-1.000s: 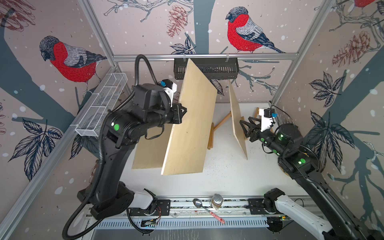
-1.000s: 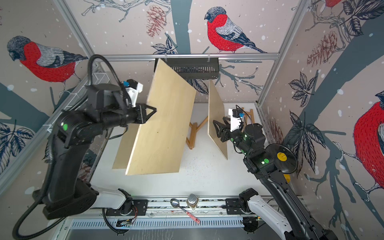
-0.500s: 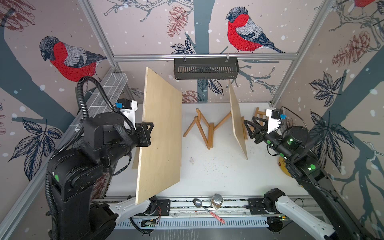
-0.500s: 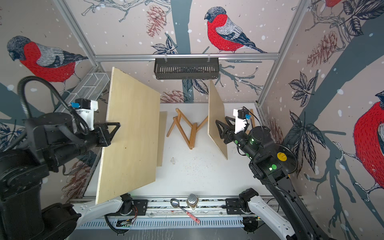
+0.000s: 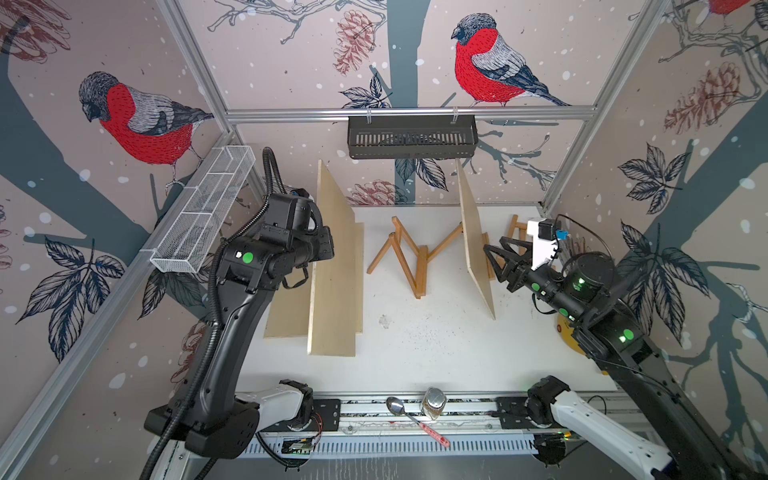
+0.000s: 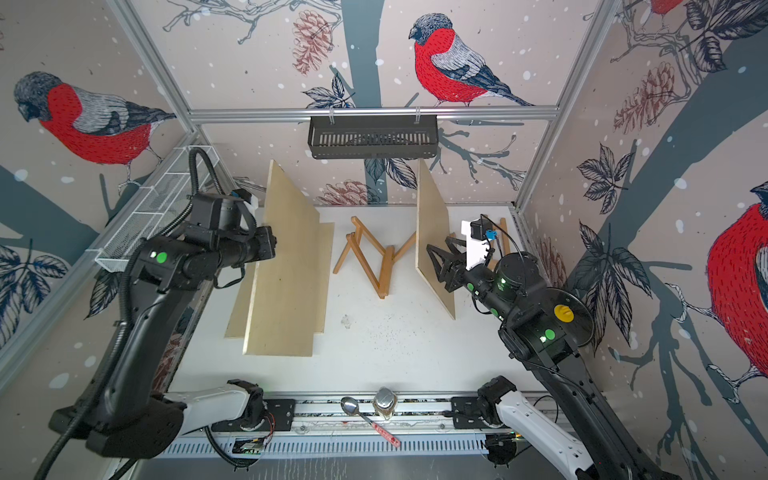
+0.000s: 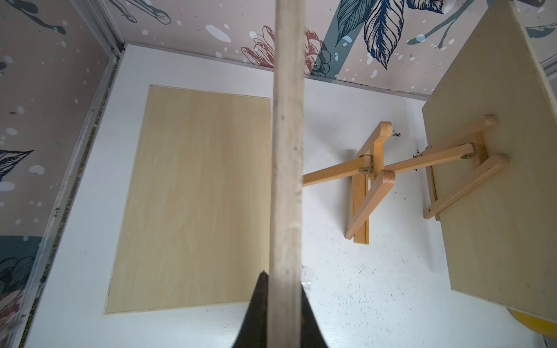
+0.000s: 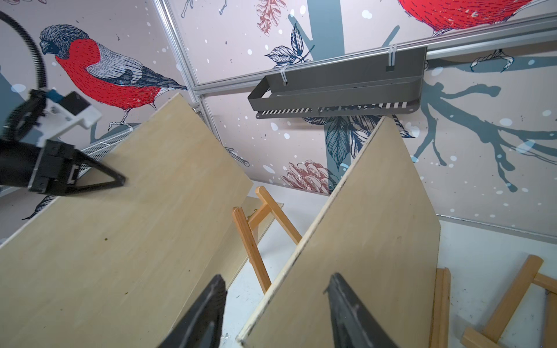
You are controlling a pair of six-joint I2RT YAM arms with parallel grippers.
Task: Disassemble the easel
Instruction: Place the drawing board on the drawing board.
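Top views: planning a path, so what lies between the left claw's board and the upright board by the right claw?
A wooden easel frame sits on the table, shown in both top views.

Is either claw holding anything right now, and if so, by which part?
The left claw is shut on one edge of an upright board. The right claw is open, beside a second board without gripping it.

Bare tabletop (image 5: 415, 345) before easel frame (image 5: 422, 270)
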